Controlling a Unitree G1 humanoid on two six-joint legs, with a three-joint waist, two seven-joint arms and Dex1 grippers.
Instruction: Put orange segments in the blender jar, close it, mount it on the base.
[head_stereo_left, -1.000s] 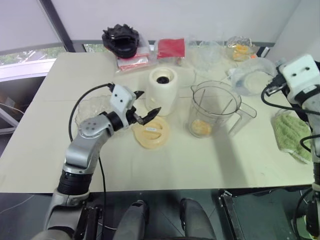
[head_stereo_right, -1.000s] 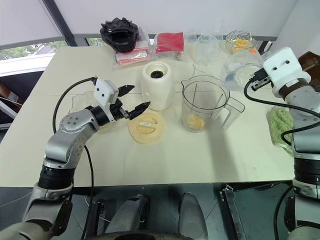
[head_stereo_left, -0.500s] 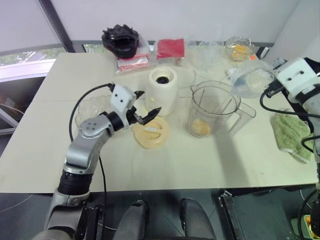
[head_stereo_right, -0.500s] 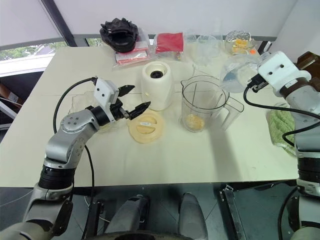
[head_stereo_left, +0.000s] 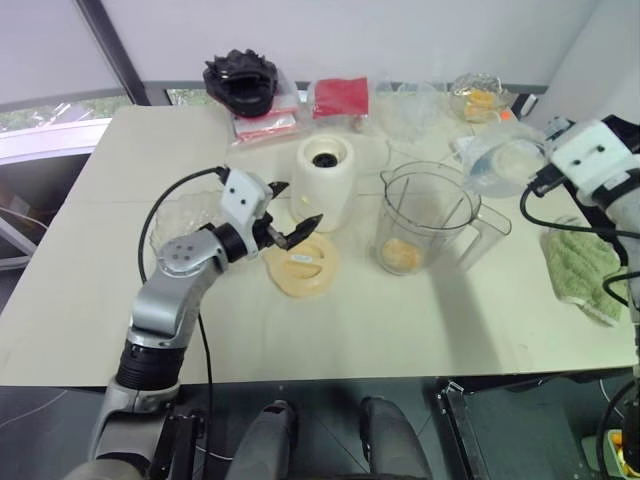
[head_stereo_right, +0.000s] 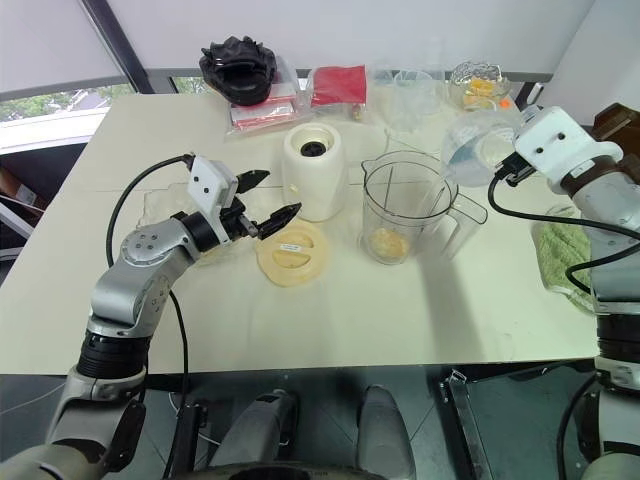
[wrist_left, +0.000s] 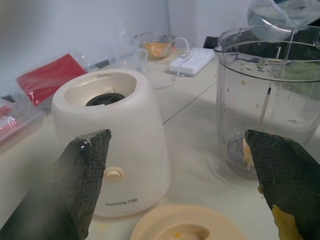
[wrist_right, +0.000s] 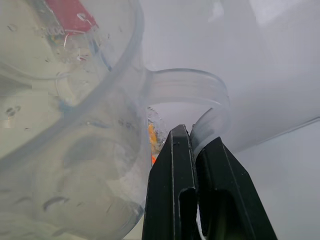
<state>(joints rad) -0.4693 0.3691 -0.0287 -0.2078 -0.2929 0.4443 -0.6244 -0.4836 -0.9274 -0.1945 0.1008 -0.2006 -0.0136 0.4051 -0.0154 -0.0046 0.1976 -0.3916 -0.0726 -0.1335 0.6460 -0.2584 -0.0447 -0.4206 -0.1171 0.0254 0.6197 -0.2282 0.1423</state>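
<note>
Cream bench (head_stereo_left: 420, 320) carries everything I work with. Largest on it is the jar (head_stereo_left: 428, 220), clear and upright near the middle, its handle toward my right side, with orange segments (head_stereo_left: 403, 255) lying at its bottom. Just to its left stands the base (head_stereo_left: 327, 183), white with a black socket on top, apart from the jar. In front of the base a flat round lid (head_stereo_left: 301, 266) lies on the bench.

My left gripper (head_stereo_left: 296, 209) hovers well above the far edge of the lid, just in front of the base, fingers spread wide and empty. In the left wrist view the base (wrist_left: 110, 145) sits beside one finger and the jar (wrist_left: 265, 100) beside the other, with the lid (wrist_left: 187, 225) below and between them. A bit of orange pulp sticks to one pad (wrist_left: 285, 225).

My right gripper (wrist_right: 197, 195) is up over the right side of the bench, beyond and to the right of the jar, fingers clamped tight on the handle of a clear cup (head_stereo_left: 503, 165). The cup is held tilted, near the jar's rim but not touching it.

A green cloth (head_stereo_left: 582, 272) lies at the bench's right edge.
</note>
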